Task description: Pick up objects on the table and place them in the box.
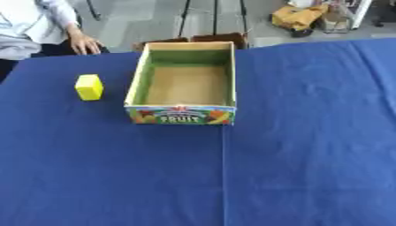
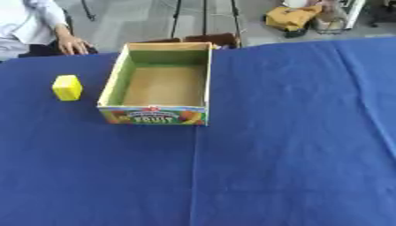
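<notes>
One open box (image 1: 182, 114), yellow block (image 1: 89, 87) just left.

Both eye views look down from head height onto the blue table (image 1: 309, 154), facing its far edge and the floor beyond. They share almost the whole scene. The box (image 1: 182, 114) sits left of centre in both, further left in the right eye view, which shows more table on its right side.
</notes>
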